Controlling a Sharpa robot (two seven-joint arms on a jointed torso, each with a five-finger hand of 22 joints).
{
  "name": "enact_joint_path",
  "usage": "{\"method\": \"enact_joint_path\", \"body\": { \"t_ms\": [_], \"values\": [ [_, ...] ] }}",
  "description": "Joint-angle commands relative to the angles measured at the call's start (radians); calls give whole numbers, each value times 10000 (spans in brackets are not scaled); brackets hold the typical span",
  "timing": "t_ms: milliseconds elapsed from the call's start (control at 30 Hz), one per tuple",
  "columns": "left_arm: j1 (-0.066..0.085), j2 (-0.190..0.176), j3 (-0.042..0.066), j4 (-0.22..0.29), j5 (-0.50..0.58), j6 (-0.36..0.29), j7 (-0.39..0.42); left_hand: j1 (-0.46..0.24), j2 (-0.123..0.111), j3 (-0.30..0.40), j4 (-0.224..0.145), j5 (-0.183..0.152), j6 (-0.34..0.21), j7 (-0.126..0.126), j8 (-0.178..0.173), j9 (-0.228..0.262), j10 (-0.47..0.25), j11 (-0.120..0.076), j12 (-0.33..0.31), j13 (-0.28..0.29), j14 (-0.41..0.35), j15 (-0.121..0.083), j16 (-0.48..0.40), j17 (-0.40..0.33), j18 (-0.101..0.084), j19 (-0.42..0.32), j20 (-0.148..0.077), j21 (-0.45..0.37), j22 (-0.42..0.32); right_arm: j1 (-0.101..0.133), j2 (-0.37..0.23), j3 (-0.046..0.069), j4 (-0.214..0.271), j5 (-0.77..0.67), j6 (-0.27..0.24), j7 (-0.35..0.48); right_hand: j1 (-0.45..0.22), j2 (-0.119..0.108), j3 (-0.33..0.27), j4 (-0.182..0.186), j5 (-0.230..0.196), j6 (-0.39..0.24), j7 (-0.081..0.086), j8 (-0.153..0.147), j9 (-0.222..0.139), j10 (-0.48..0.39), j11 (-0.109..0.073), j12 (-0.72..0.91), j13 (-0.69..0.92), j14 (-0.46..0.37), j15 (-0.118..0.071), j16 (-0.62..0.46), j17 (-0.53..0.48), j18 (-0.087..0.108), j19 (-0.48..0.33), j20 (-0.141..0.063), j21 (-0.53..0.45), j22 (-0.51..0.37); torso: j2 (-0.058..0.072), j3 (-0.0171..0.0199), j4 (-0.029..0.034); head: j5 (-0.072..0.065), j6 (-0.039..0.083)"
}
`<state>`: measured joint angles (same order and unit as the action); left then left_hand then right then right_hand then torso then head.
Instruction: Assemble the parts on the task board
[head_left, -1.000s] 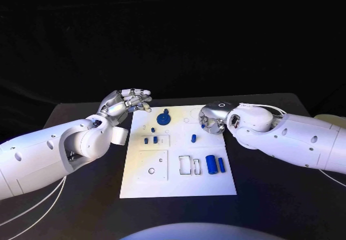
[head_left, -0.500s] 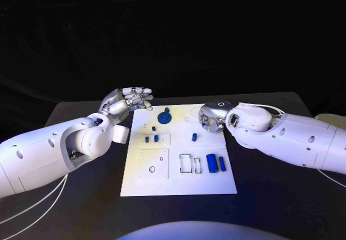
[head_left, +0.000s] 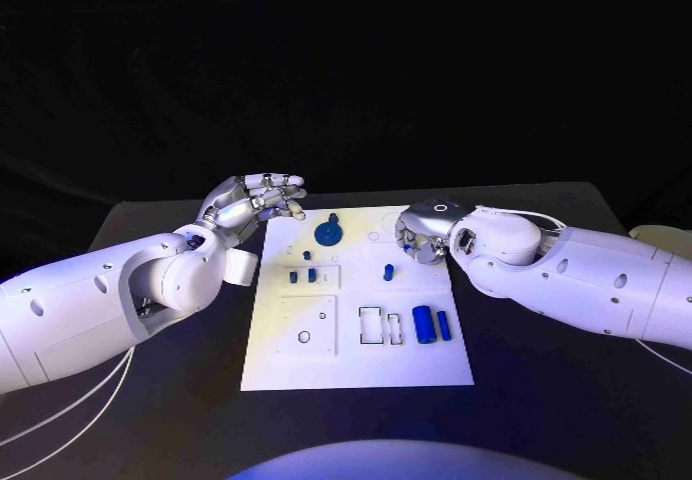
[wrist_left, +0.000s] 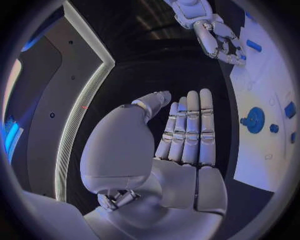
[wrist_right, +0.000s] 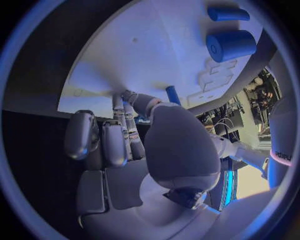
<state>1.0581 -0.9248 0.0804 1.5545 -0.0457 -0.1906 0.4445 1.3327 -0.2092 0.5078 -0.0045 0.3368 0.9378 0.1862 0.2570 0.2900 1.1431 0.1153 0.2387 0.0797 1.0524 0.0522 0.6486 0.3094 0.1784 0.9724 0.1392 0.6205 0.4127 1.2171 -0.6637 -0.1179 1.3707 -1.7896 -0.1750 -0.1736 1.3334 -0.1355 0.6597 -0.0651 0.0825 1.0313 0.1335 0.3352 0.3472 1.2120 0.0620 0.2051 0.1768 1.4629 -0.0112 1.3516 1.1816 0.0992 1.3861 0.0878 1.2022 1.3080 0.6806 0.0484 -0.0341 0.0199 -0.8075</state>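
Small blue peg (head_left: 387, 271) mid-board (head_left: 361, 360) on the desk looks light, rigid, prob slick plastic, so pinch its sides; it lies just beside right hand (head_left: 421, 236), whose fingers (wrist_right: 128, 120) curl prob round another small blue piece, and well apart from left hand (head_left: 257, 203), fingers straight, holding nothing.

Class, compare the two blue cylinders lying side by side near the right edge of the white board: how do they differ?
The thick blue cylinder is clearly wider than the thin blue cylinder. The thick one lies further in from the task board edge; the thin one lies nearer that edge. Both are blue, lie flat and run parallel, untouched by either robot hand.
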Motion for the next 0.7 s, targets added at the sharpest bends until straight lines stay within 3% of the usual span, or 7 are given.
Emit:
{"method": "enact_joint_path", "body": {
  "t_ms": [33,233,700],
  "values": [
    [-3,10,12,35,53,218,-36,21,98,-6,-71,-20,-17,72,-47,-16,-23,62,-54,-14,-13,50,-62,24,-11,-23,41,-56,-11,-131,12,-92,-9,-289,208,-190,21,128,-10,-50,43,51,-7,57,22,118,-37,63,8,304,-70,38,-5,-190,72,-6,85,529,-4,-1,-4,-3,-5],
    [-3,19,12,21,46,269,-76,30,110,-38,-113,-13,-98,123,-122,-39,-95,108,-116,-15,-91,93,-110,67,-20,-86,71,-95,-18,-141,-16,-94,72,-316,-452,-122,-171,124,-83,-30,-251,84,-25,80,84,150,-41,3,2,302,-69,32,-31,-226,137,-9,242,649,-6,2,10,8,14],
    [-3,33,12,-41,42,373,-177,23,133,-84,-154,-5,-198,183,-211,-65,-205,170,-173,-14,-209,153,-148,120,-30,-164,114,-144,-26,-102,-329,-36,538,-167,-1583,-20,-272,121,-137,4,-295,87,-43,87,114,163,-46,-29,-2,306,-70,43,-18,-246,179,-9,335,715,-6,-8,-6,41,41]
  ]
}}
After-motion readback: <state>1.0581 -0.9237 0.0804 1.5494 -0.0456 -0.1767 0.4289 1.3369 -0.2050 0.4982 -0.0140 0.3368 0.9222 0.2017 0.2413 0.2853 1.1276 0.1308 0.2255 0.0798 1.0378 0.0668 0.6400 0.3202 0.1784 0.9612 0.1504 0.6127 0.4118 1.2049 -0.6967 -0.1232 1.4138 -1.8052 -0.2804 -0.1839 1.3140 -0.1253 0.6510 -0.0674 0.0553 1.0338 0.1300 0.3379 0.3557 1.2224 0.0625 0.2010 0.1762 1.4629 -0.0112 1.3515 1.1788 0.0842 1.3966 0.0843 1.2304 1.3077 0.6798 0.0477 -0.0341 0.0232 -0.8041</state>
